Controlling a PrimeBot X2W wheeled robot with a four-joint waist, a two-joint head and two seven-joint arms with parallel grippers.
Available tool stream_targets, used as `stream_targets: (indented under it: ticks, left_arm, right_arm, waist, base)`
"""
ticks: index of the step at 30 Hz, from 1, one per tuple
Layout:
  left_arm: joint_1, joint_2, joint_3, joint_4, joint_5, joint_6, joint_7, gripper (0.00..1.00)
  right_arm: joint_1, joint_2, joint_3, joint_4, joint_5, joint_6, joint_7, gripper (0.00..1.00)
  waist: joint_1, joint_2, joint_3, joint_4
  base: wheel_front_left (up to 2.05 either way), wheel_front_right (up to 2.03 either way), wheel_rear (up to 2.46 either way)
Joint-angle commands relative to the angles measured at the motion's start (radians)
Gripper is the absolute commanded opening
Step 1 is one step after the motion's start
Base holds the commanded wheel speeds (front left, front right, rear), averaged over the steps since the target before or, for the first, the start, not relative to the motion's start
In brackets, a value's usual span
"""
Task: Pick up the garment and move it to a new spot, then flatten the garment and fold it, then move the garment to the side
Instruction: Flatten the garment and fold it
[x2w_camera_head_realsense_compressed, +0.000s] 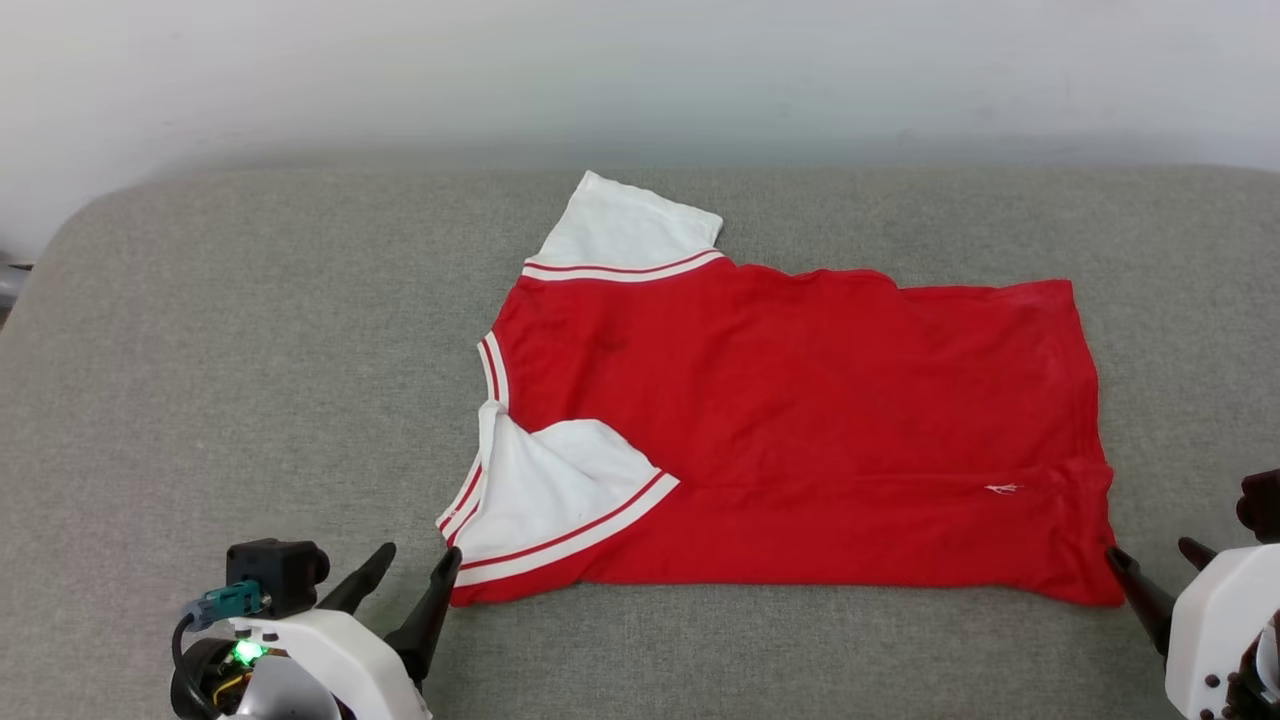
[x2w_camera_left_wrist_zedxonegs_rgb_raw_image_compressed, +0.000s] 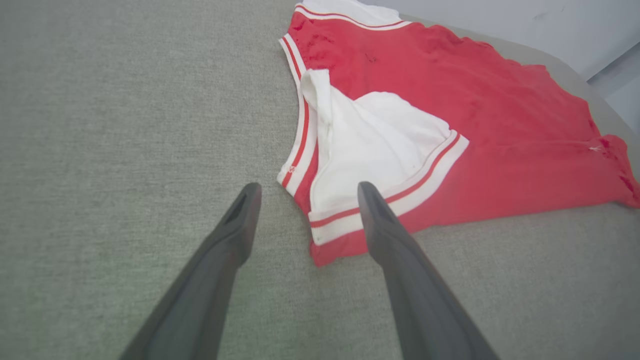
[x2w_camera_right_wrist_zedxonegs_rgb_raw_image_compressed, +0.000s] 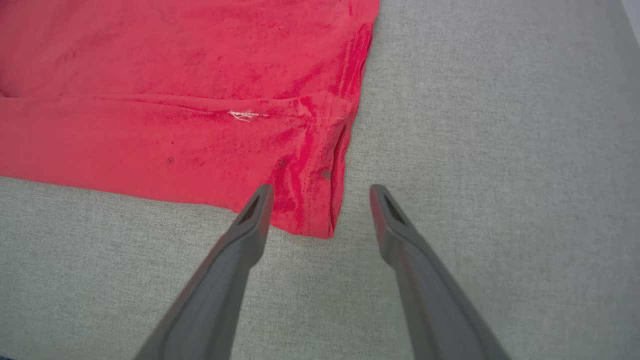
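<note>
The garment (x2w_camera_head_realsense_compressed: 800, 440) lies spread on the grey surface (x2w_camera_head_realsense_compressed: 250, 350), stretched between the two grippers with its collar end toward the left gripper (x2w_camera_head_realsense_compressed: 422, 550) and its hem toward the right gripper (x2w_camera_head_realsense_compressed: 1148, 548). It is red knit cloth, roughly a rectangle. The long edge nearest the grippers is folded over onto the body, leaving a straight crease. One white sleeve (x2w_camera_head_realsense_compressed: 560, 480) with red-and-white striped trim is folded onto the red just ahead of the left gripper; the other white sleeve (x2w_camera_head_realsense_compressed: 625, 228) sticks out on the far side. A small tuft of white thread (x2w_camera_head_realsense_compressed: 1002, 488) sits on the crease near the hem.

In the left wrist view, the left gripper (x2w_camera_left_wrist_zedxonegs_rgb_raw_image_compressed: 308, 186) has its fingers spread apart. One fingertip is over bare surface and the other over the striped sleeve edge at the garment's (x2w_camera_left_wrist_zedxonegs_rgb_raw_image_compressed: 475, 110) near corner. It does not touch the cloth.

In the right wrist view, the right gripper (x2w_camera_right_wrist_zedxonegs_rgb_raw_image_compressed: 321, 189) is likewise spread. The stitched hem corner of the garment (x2w_camera_right_wrist_zedxonegs_rgb_raw_image_compressed: 150, 75) lies between its fingertips, and nothing is clamped.

The surface is a padded, coarse-woven fabric with rounded corners. A pale wall (x2w_camera_head_realsense_compressed: 640, 70) stands beyond it, past the garment from both grippers.
</note>
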Motion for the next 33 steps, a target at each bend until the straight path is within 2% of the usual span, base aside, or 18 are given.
stream_targets:
  ticks: [1,7,16,24,25,26,27,33]
  left_arm:
    - [0.009,0.004,0.002,-0.024,-0.01,0.014,0.014,1.0]
    - [0.03,0.012,-0.006,-0.084,-0.017,0.072,0.079,1.0]
    - [-0.024,0.002,-0.028,-0.028,0.006,0.116,0.135,1.0]
    - [-0.025,-0.012,-0.064,0.066,0.002,0.108,0.175,1.0]
    - [-0.021,-0.016,-0.073,0.077,-0.001,0.102,0.189,0.47]
    - [-0.019,-0.016,-0.085,0.088,-0.003,0.094,0.205,0.06]
    - [-0.016,-0.015,-0.099,0.096,-0.003,0.083,0.217,0.0]
    - [-0.026,-0.024,-0.081,0.079,0.0,0.065,0.153,0.0]
  right_arm:
    - [0.012,0.014,-0.012,-0.022,-0.013,-0.001,0.012,1.0]
    - [0.031,0.067,-0.047,-0.088,-0.036,-0.001,0.043,1.0]
    - [0.013,0.094,-0.053,-0.12,-0.042,-0.001,0.038,1.0]
    - [0.009,0.103,-0.042,-0.109,-0.052,-0.001,0.018,1.0]
    - [0.01,0.102,-0.042,-0.108,-0.052,-0.001,0.018,1.0]
    - [0.01,0.101,-0.042,-0.106,-0.053,-0.001,0.016,1.0]
    - [0.012,0.098,-0.041,-0.104,-0.054,-0.001,0.016,1.0]
    - [0.023,0.07,-0.024,-0.092,-0.066,-0.001,0.019,1.0]
  waist:
    - [0.0002,0.0,0.011,-0.001]
    - [0.0002,0.0,0.055,-0.008]
    - [0.0002,0.0,0.12,-0.033]
    - [0.0002,0.0,0.15,-0.047]
    - [0.0002,0.0,0.151,-0.046]
    - [0.0002,0.0,0.15,-0.045]
    - [0.0002,0.0,0.147,-0.044]
    - [0.0002,0.0,0.112,-0.028]
  base:
    - [0.0,0.0,0.0]
    - [0.0,0.0,0.0]
    - [0.0,0.0,0.0]
    - [0.0,0.0,0.0]
    - [0.0,0.0,0.0]
    - [0.0,0.0,0.0]
    - [0.0,0.0,0.0]
    - [0.0,0.0,0.0]
